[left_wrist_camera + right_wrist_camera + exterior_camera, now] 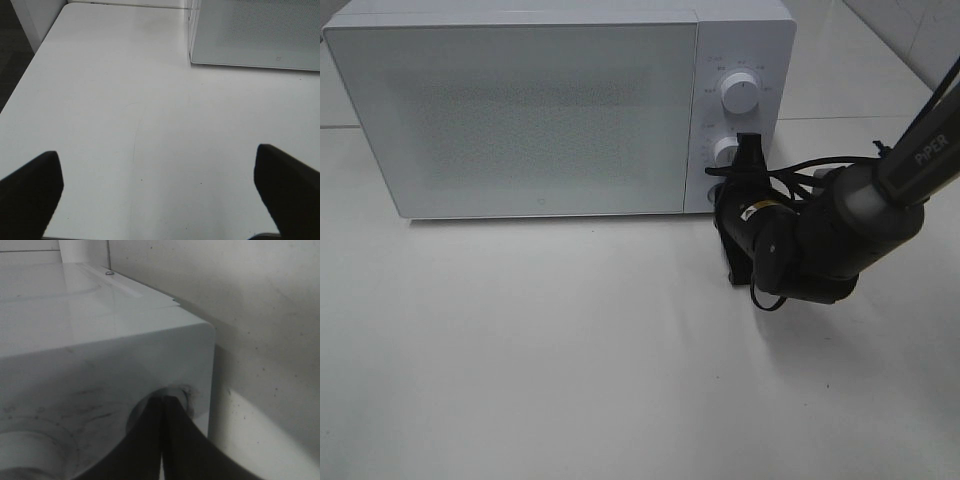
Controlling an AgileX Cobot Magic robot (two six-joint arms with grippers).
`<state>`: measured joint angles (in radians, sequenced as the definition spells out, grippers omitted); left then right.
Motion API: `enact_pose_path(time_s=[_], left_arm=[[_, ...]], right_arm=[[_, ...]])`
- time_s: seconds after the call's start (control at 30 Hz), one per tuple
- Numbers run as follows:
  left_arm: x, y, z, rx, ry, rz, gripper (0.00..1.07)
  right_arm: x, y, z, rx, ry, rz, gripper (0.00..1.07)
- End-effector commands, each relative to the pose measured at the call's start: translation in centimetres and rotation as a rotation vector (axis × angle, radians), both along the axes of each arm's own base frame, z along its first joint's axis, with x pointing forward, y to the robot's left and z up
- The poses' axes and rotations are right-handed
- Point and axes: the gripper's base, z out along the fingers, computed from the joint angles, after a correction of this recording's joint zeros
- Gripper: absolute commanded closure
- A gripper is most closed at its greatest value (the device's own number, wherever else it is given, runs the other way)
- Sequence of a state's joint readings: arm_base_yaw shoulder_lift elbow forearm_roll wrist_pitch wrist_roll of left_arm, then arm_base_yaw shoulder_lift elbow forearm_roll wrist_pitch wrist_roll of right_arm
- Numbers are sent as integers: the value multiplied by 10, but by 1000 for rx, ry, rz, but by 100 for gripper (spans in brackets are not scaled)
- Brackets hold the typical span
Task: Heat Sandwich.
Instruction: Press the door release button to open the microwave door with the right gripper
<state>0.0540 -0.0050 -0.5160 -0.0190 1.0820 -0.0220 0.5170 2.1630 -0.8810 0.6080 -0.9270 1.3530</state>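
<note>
The sandwich is not in view. The white microwave [530, 110] stands at the back of the table with its door shut. My right gripper [750, 152] is at the control panel, beside the lower knob [725, 152]. In the right wrist view its fingers are pressed together and the tips [163, 399] touch a round recess [186, 392] near the microwave's corner [100, 340]. My left gripper [160, 200] is open and empty over bare table. It does not show in the exterior high view.
The upper knob [739, 94] sits above the right gripper. The white table [570, 350] extends in front of the microwave. The left wrist view shows the microwave's front corner [255, 30] and the table's edge [30, 65].
</note>
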Motion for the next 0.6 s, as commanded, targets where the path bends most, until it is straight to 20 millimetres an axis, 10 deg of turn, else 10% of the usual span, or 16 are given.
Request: enact_pose_path(time_s=[0.03,0.6], left_arm=[[0,0,1,-1,-14,0,10],[0,0,1,-1,-14,0,10]], right_arm=[[21,-2,29,11,-211,-68,107],[50,4,41,6,-278,-119,107]])
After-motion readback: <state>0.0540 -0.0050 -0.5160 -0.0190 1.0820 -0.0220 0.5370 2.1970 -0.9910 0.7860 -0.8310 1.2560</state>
